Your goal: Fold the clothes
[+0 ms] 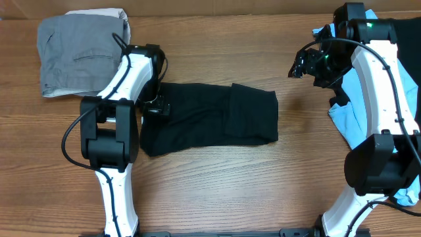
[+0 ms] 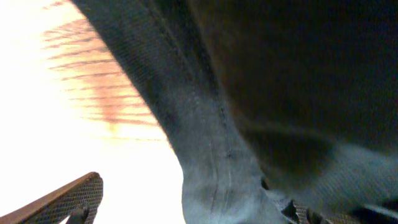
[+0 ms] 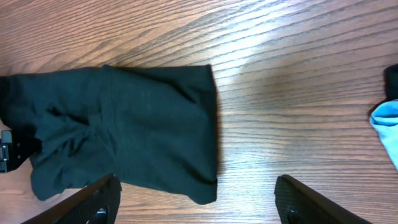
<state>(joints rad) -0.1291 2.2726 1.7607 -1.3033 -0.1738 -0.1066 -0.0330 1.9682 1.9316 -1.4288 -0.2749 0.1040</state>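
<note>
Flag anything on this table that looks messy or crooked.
The black shirt mid-table is folded unevenly: its right flap sits skewed and its lower edge slants. The light blue shirt lies crumpled at the right edge. The grey trousers look tidy.

Plain black T-shirt (image 1: pixel 209 118), folded into a long, uneven rectangle, flat across the middle of the wooden table (image 1: pixel 263 191). Right end doubled over as a tidy panel with a straight edge; left end looser, rumpled, with small creases. Short-sleeved, matte cotton, a stitched hem seen at very close range from the left wrist. Well apart, at the table's right edge: light blue tee (image 1: pixel 345 122), unfolded and crumpled, partly covered by a second black garment (image 1: pixel 409 72), likewise unfolded and in a heap.
</note>
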